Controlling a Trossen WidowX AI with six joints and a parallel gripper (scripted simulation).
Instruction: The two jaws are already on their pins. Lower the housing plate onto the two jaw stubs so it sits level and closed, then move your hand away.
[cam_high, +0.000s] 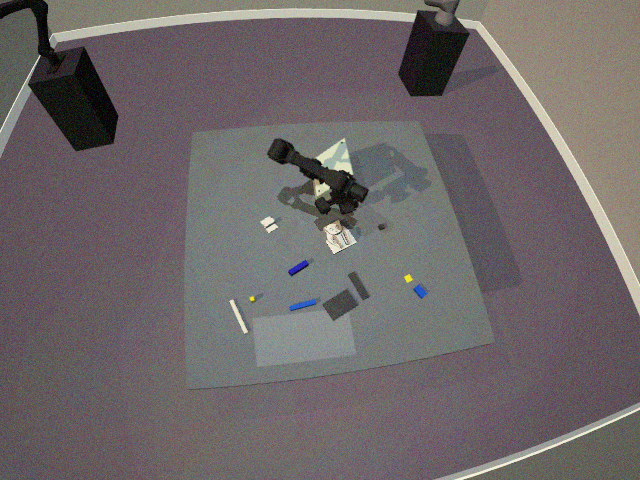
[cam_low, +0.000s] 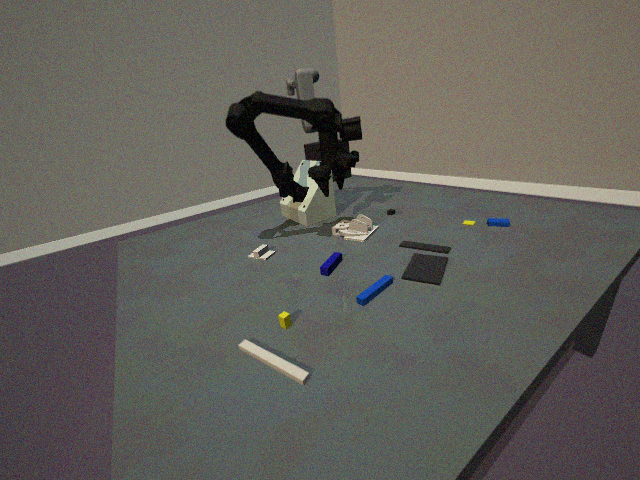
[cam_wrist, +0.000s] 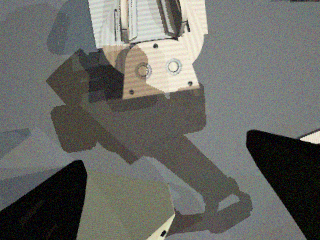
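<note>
The pale housing plate (cam_wrist: 159, 84) (cam_high: 332, 226) lies over the rear ends of the two jaws, with two round pin ends showing through its holes in the wrist view. It looks flat there; a slight tilt or gap cannot be told. The left jaw (cam_wrist: 125, 21) and right jaw (cam_wrist: 172, 18) extend from under its front edge, apart. The white base (cam_high: 338, 250) (cam_low: 368, 235) lies beneath them. My gripper (cam_wrist: 167, 153) (cam_high: 336, 206) (cam_low: 332, 190) is open and empty, raised above the table and behind the plate, apart from it. Its shadow partly darkens the plate.
A cream angled block (cam_low: 317, 209) (cam_high: 344, 155) stands by the arm. A small white part (cam_high: 268, 224) (cam_low: 262, 252) lies to the left. Blue bars (cam_high: 298, 267) (cam_high: 302, 304), a dark plate (cam_high: 339, 304) and a dark strip (cam_high: 358, 285) lie in front. A small dark piece (cam_high: 382, 226) is right.
</note>
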